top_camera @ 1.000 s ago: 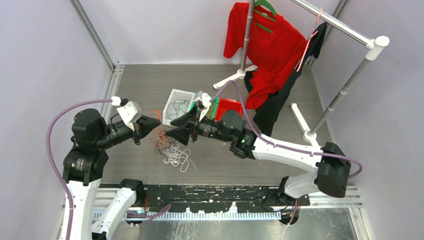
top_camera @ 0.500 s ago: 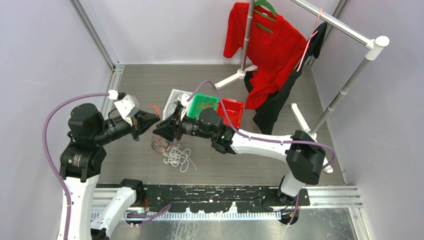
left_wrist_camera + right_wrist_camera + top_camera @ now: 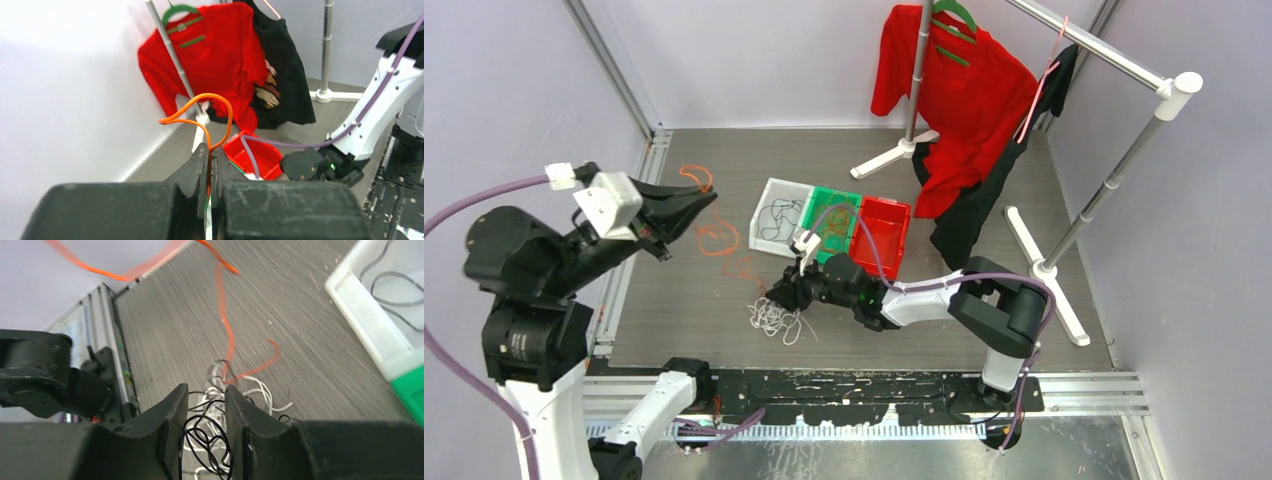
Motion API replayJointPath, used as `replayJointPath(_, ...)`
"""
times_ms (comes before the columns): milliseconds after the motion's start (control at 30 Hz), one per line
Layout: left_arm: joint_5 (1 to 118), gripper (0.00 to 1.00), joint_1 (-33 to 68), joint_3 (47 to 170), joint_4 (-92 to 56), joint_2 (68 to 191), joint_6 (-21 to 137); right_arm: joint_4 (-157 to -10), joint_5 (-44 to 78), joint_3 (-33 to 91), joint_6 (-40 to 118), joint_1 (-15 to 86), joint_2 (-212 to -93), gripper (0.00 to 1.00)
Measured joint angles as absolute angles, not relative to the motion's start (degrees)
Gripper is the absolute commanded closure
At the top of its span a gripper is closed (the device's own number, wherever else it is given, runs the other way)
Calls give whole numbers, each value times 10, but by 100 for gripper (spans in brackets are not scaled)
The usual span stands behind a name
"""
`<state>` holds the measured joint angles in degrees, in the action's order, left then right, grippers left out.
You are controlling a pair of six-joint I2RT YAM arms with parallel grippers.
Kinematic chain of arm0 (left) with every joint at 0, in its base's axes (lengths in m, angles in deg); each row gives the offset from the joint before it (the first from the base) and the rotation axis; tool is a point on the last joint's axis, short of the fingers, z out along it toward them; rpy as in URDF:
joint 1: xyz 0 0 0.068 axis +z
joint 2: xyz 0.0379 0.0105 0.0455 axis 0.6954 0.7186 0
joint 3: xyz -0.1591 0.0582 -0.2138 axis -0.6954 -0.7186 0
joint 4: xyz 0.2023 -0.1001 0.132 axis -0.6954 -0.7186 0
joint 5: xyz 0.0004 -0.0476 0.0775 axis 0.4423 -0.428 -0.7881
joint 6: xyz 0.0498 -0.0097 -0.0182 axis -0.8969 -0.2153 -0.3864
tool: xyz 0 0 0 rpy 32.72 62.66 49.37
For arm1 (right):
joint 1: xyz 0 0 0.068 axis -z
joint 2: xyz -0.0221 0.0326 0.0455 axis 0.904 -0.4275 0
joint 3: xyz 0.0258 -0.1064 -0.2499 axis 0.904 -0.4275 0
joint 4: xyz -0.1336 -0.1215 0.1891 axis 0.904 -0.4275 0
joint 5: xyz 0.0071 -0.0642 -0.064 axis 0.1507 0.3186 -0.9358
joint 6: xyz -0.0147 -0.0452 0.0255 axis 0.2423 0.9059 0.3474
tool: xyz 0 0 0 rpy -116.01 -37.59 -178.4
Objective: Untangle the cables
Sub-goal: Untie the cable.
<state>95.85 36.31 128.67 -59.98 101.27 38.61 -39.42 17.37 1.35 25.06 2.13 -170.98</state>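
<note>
My left gripper [image 3: 707,200] is raised at the left and is shut on an orange cable [image 3: 714,235]. The cable loops above the fingertips in the left wrist view [image 3: 220,100] and trails down toward the pile. The pile of white and black cables [image 3: 779,318] lies on the grey floor. My right gripper [image 3: 779,295] is low over this pile. Its jaws [image 3: 206,395] stand a little apart, with loops of black cable [image 3: 205,435] between them. White cable [image 3: 260,390] lies just beyond, and the orange cable [image 3: 227,335] rises from there.
A white bin [image 3: 761,215] holding black cables, a green bin [image 3: 836,192] and a red bin [image 3: 889,240] stand in a row behind the pile. A clothes rack with a red shirt [image 3: 954,90] stands at the back right, with white feet [image 3: 889,155] on the floor.
My left gripper has risen and swung back to the left, drawing the orange cable out of the pile. My right gripper has dropped down onto the pile.
</note>
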Motion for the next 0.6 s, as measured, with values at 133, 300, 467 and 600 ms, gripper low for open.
replayJointPath(133, 957, 100, 363, 1349, -587, 1026, 385, -375, 159, -2, 242, 21, -1738, 57)
replayJointPath(300, 960, 100, 363, 1416, -579, 1054, 375, -354, 152, -18, 230, 19, -1746, 50)
replayJointPath(467, 976, 100, 363, 1469, -553, 1098, 375, -357, 151, -22, 230, 18, -1734, 47)
replayJointPath(600, 983, 100, 363, 1486, -495, 1131, 381, -380, 152, -22, 233, 18, -1698, 45)
